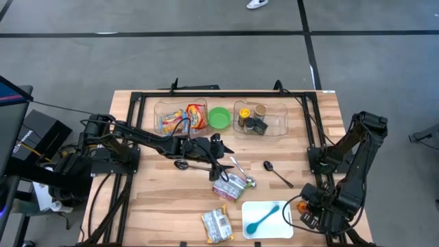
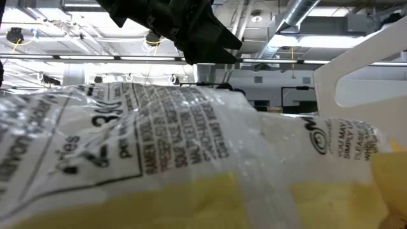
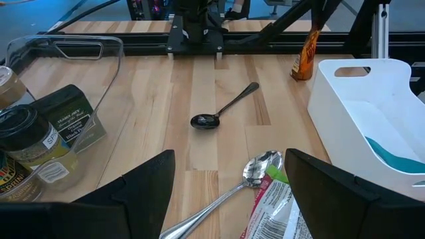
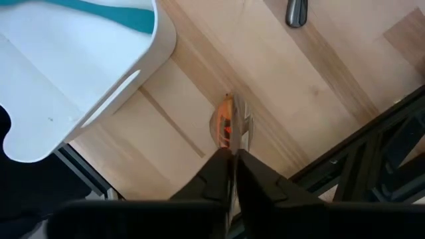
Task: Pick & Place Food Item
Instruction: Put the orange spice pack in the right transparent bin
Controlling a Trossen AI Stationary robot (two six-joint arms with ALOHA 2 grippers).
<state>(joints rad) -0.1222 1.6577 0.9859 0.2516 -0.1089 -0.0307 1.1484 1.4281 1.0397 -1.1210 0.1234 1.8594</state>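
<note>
The wooden worktop is cluttered; the left end effector hovers open over a food packet. Its fingers may snag the silver spoon touching that packet; the right end effector waits closed.

A lab or workshop hall: exposed ceiling ducts, strip lights, taped concrete floor.

- two clear bins side by side at bench rear, bowl between them
- three spoons mid-bench
- snack packet just left of tray
- spoon lying in tray
- second packet at front edge, left of tray
</note>
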